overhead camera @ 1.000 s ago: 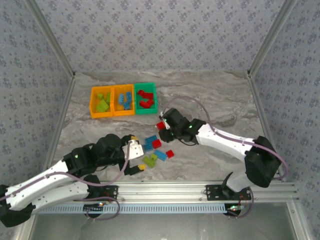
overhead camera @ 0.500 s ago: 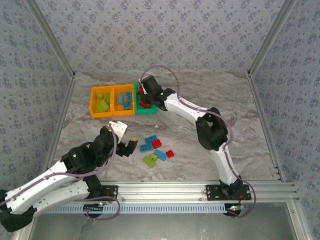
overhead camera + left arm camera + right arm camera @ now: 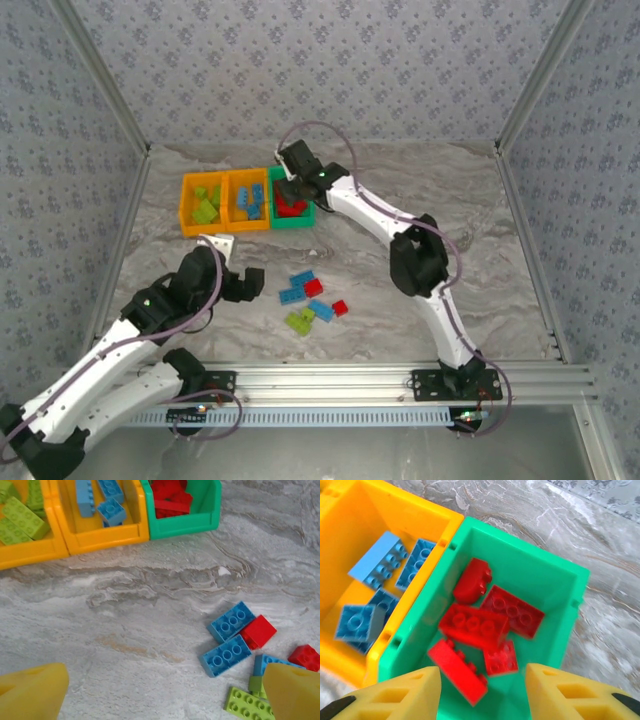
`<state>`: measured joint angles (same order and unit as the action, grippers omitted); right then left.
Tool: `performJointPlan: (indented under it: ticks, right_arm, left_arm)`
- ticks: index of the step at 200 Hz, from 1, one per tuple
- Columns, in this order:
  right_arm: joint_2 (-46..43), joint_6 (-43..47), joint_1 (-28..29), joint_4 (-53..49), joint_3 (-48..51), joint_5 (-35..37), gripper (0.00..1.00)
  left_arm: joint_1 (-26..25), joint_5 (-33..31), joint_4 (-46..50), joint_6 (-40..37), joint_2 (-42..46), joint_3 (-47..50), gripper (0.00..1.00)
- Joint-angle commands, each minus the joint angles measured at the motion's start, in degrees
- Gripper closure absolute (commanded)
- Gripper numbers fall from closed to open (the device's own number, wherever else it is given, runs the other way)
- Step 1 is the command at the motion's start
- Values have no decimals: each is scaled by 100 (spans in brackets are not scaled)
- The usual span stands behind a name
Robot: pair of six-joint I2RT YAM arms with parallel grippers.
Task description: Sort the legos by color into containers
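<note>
Hovering right hand [image 3: 482, 682], half open, above red legos [image 3: 475, 625] in green bin [image 3: 556, 587].

Five red bricks [image 3: 474, 625] are seen lying in the green bin [image 3: 555, 587], gathered toward its left wall and near corner, some overlapping. An orange bin [image 3: 395, 510] is set touching the green bin's left wall, and several blue bricks [image 3: 379, 560] are held in it. The right gripper [image 3: 482, 695] is seen over the green bin, its yellow fingers [image 3: 400, 692] half open with nothing gripped between them. Grey marbled table [image 3: 560, 525] is seen beyond the bins.
</note>
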<state>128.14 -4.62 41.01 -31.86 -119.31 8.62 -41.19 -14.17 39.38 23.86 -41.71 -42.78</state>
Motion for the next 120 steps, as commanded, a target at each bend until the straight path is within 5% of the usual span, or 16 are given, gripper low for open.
performJointPlan:
  ticks: [1,71,120]
  right_arm:
    - [-1390,24,17,-233,885,-318,49]
    - [-6041,-565,375,-167,5394,-1462,23]
    - [-7449,-1270,343,-398,6775,-1530,4]
  left_arm:
    - [32,614,-249,-60,-358,-69,1]
    - [19,1718,-1470,-282,-2546,-541,1]
    - [17,1764,-1978,505,-4529,-1308,1]
